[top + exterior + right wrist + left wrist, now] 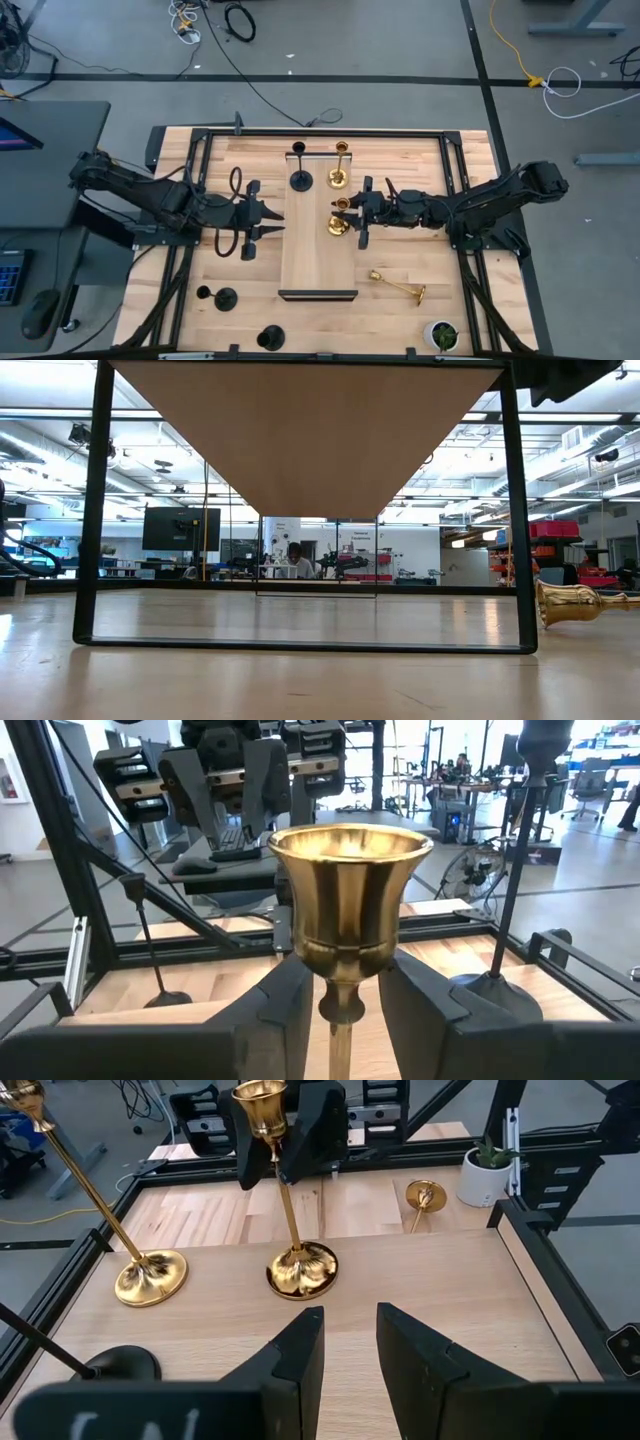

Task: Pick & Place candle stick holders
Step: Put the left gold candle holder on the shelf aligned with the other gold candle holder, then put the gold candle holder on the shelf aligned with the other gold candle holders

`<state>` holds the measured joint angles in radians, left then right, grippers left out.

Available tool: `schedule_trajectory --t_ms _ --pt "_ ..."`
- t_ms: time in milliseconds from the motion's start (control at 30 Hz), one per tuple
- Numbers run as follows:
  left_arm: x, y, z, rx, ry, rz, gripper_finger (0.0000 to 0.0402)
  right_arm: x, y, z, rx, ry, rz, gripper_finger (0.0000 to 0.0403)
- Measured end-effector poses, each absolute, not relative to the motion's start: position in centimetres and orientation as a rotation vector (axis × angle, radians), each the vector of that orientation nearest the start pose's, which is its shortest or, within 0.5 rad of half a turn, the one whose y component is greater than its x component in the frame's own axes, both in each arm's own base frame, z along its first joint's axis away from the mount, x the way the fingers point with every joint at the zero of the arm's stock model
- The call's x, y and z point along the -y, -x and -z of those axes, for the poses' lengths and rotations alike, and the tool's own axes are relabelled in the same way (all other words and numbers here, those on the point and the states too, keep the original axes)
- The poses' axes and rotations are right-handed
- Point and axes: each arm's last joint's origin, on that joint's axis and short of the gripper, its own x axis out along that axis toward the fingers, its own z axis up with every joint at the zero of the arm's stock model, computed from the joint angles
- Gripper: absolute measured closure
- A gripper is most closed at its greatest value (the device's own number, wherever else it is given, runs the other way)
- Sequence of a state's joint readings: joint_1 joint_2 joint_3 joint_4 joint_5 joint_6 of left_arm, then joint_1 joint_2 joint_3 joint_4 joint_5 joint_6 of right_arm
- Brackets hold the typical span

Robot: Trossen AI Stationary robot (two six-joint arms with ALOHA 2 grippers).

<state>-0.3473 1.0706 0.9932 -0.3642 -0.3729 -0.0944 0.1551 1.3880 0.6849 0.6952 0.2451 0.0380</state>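
Observation:
A raised wooden shelf stands mid-table. On its far end stand a black candlestick and a gold one. A second gold candlestick stands upright on its base nearer the middle. My right gripper is open, with a finger on either side of this candlestick's stem just under the cup; a gap shows on both sides. My left gripper is open and empty over the shelf's left edge, facing the gold candlesticks. A third gold candlestick lies on its side on the table.
Two black candlesticks stand on the table at the near left. A small green plant in a white pot sits at the near right corner. A black frame rims the table. The lying gold candlestick also shows in the low view.

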Motion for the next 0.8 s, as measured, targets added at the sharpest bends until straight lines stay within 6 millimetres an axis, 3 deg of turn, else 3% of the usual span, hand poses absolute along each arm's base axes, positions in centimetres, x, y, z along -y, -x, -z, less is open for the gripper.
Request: schedule_trajectory --t_ms 433,800 --pt "6.8 -21.8 -33.5 -0.412 -0.056 -0.043 0.0305 -3.8 -28.9 -24.8 -0.051 0.01 0.089 0.0218" --pt "7.3 -21.6 -33.4 -0.432 -0.044 -0.009 0.0305 -3.6 -25.7 -26.5 -0.179 0.026 0.086 0.0213"
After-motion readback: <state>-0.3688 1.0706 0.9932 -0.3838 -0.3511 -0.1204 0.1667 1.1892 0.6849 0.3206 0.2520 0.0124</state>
